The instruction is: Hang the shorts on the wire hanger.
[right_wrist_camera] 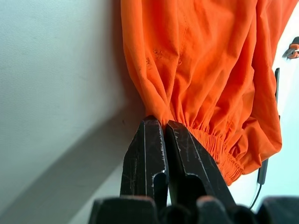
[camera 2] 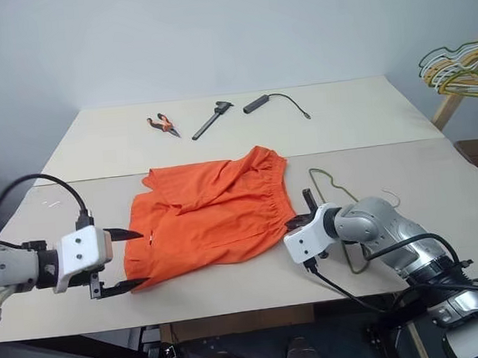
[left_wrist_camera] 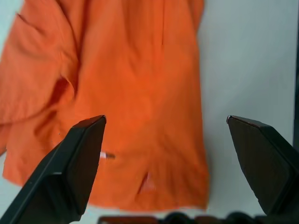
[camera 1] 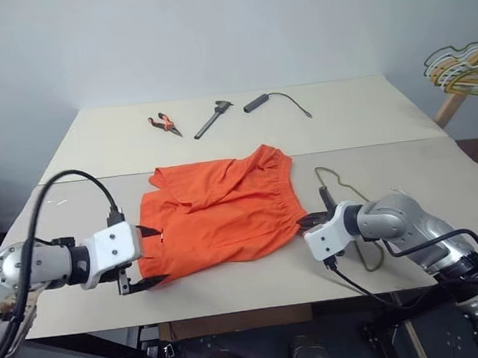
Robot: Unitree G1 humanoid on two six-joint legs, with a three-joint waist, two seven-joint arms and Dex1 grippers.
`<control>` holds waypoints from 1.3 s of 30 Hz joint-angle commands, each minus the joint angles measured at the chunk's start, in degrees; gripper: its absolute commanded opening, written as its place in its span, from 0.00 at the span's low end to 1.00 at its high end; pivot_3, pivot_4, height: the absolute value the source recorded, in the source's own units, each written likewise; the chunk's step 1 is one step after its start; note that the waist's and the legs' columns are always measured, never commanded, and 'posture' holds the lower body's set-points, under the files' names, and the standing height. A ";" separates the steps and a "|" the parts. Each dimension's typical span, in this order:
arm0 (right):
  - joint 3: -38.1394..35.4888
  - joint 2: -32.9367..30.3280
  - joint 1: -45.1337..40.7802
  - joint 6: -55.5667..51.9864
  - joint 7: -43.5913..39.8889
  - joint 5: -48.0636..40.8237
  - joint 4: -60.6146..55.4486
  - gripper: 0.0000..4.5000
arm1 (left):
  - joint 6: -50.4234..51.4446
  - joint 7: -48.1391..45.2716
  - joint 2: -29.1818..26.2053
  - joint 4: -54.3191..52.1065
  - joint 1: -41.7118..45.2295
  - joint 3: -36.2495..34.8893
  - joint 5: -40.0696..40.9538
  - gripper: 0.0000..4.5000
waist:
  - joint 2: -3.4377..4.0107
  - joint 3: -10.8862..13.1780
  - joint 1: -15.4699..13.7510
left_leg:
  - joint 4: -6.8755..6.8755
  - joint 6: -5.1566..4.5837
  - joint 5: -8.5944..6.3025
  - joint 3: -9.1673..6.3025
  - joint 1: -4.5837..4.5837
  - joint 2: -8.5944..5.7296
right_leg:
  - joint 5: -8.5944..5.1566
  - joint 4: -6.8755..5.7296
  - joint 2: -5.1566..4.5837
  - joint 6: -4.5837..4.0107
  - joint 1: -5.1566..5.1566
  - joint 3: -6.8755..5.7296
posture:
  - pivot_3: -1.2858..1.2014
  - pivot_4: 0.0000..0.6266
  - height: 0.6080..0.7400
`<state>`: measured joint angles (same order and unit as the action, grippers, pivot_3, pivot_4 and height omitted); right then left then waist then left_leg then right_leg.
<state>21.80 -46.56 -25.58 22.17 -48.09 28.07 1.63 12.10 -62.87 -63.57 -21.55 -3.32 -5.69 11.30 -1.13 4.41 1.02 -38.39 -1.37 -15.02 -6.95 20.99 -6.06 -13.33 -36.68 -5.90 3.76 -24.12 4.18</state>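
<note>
The right arm point(camera 1: 411, 231) covers part of the hanger point(camera 1: 340, 183). Shorts point(right_wrist_camera: 201, 70) run past the right wrist view's edge.

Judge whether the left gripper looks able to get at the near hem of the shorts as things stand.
Probably yes: the left gripper stands open with its fingers either side of the shorts' near edge, nothing between them.

Each arm is a silver-grey metal tube with rounded joints and ends in a white, box-shaped wrist block. From each block come two black, pointed fingers: the left claw point(camera 1: 148, 256) and the right claw point(camera 1: 309, 221). Thick black cables loop along both arms.
</note>
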 commanded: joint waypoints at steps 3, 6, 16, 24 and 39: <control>-2.31 -0.23 -0.16 -0.12 0.24 -1.53 -2.65 0.00 | -5.27 0.12 -0.85 2.79 -0.04 4.37 -7.65 1.00 | 0.00 0.00 0.01 | 0.00 -0.02 -0.03 0.05 0.00 0.01 | 0.00 -0.01 0.00 0.00 -0.02 0.00 | 0.50 0.07 1.00; -2.34 -0.26 -0.17 -0.21 -0.16 -1.93 -3.00 0.00 | -4.88 2.03 0.35 4.84 1.46 7.65 -11.99 1.00 | 0.00 0.00 0.01 | 0.00 -0.03 -0.04 0.06 0.00 0.02 | 0.00 -0.02 0.00 0.00 -0.02 0.00 | 0.50 0.07 1.00; -2.70 -0.39 0.64 -1.31 -0.97 -2.91 -4.61 0.00 | -3.65 9.45 8.39 12.85 7.44 14.08 -21.73 0.74 | 0.30 -0.12 -0.35 | 0.05 -0.11 -0.09 0.17 -0.82 0.04 | -0.01 0.02 -0.05 0.03 0.84 -0.07 | 0.50 0.08 1.00; -2.94 -0.70 0.96 -1.85 -1.26 -3.23 -5.30 0.00 | -6.84 9.69 8.92 17.66 11.16 14.65 -23.25 0.16 | 0.30 -0.11 0.20 | 0.14 -0.20 -0.27 0.15 -1.72 0.24 | -0.29 0.52 0.11 0.52 1.85 -0.10 | 0.49 0.08 1.00; -12.42 20.92 -19.54 -14.95 39.19 3.57 12.47 0.00 | -13.31 32.69 22.21 35.78 41.09 6.51 -21.44 0.01 | 0.10 -0.12 1.12 | 0.04 0.40 -0.15 0.13 -1.22 0.73 | 0.55 0.57 0.76 -0.38 1.19 -0.13 | 0.49 0.05 1.00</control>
<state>15.68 -27.72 -39.98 10.79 -22.73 30.17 11.42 -0.63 -43.07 -43.40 9.91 31.95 5.22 -7.02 -1.03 4.29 2.15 -38.33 -0.89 -15.13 -6.80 19.87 -5.31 -12.68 -36.11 -5.12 3.31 -23.09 4.00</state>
